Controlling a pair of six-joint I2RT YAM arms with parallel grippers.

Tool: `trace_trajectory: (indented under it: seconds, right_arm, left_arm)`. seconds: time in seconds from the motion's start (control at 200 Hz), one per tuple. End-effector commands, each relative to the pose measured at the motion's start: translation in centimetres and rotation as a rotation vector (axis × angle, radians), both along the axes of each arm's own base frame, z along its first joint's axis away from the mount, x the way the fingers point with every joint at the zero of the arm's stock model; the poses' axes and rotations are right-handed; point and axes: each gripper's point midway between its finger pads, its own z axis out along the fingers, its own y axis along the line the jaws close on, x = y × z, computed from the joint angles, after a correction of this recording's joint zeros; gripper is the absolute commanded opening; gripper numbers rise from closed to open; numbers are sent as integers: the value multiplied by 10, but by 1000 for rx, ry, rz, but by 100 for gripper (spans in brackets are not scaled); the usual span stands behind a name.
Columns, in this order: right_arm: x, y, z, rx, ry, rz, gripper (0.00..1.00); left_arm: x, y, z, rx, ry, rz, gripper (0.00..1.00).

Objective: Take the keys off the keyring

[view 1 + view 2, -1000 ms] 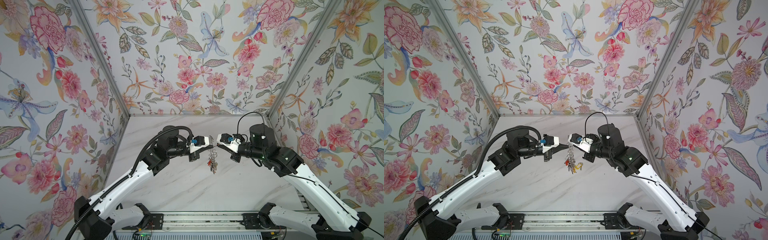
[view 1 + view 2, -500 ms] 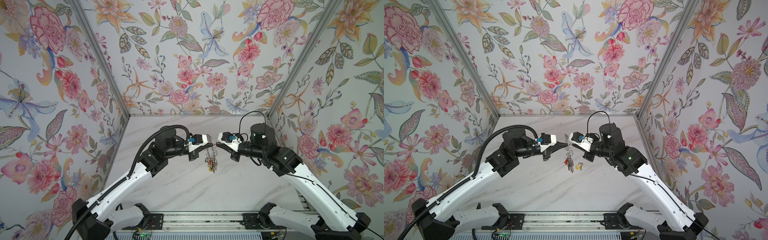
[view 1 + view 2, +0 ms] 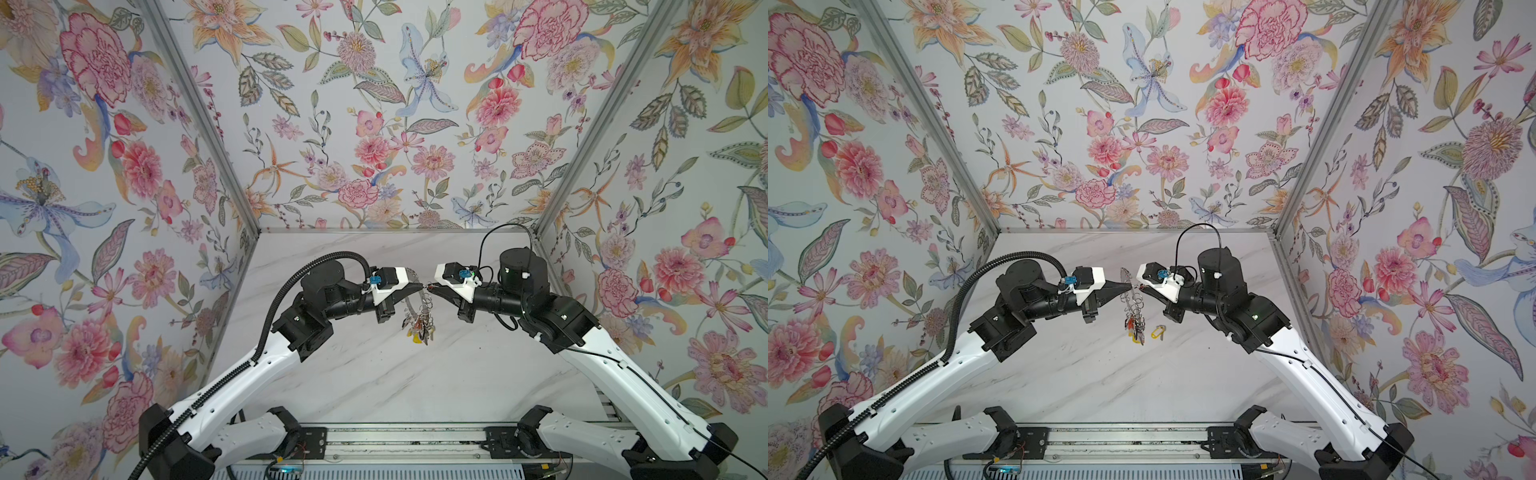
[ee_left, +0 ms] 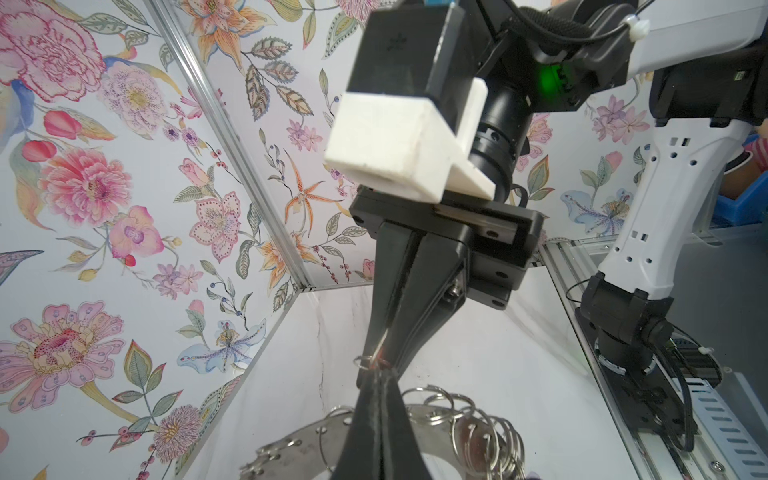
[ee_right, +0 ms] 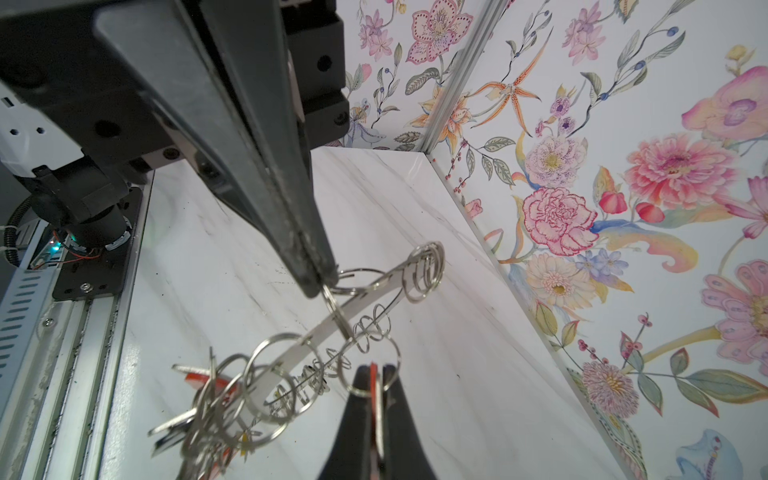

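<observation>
**Keyring hung midair btw two closed grippers**

Keyring is an open grey metal hoop, at a slant in both top views, its rim fringed w/ thin silver wire loops. It hangs above mid-table.

Left gripper reaches in from 9 o'clock. Its black tapered fingers are pressed together on a wire loop at the keyring's rim. Right gripper reaches in from 3 o'clock, jaws clamped on a red tag w/ a wire loop round the tips. The two tips nearly touch.

Keys bunch at the hoop's 6 o'clock end: silver blades, red & yellow plastic tags. A loose yellow tag lies on the table at 3 o'clock of the bunch, apart from it.

Table is smooth, white, marble-look w/ grey veins. Floral walls close it at 9, 12 & 3 o'clock, w/ metal corner posts. A rail runs along the 6 o'clock edge. The widest stretch of surface lies at 6 o'clock of the bunch. Right arm's elbow sits close to the 3 o'clock wall.
</observation>
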Motion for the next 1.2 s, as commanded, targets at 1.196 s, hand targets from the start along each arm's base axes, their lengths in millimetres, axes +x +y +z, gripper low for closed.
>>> trace_trajectory:
  seconds: [1.196]
  right_arm:
    - [-11, -11, 17, 37, -63, -82, 0]
  left_arm:
    - [-12, 10, 55, -192, -138, 15, 0]
